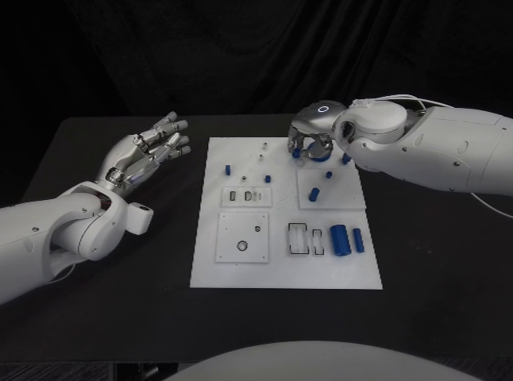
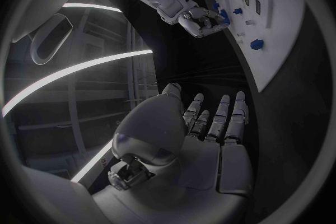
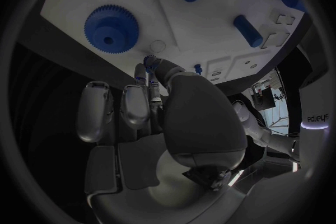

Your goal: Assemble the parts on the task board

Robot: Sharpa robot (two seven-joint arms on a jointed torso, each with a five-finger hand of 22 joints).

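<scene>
Over on the left, the left hand (image 1: 149,152) hovers above bare black table (image 1: 108,302) beside the task board (image 1: 282,274), fingers stretched out and apart, holding nothing. Moving right, the board carries the parts: a small blue peg (image 1: 227,168) near its left edge, and a blue cylinder (image 1: 339,239) lying with its long axis near-to-far in the near right area. At the far right corner the right hand (image 1: 311,144) hangs fingers-down over the board; the right wrist view shows something small and blue at its fingertips, pinched or merely touched I can't tell. A blue gear (image 3: 111,28) sits just past those fingers, so the right hand is clearly the nearer one.
</scene>
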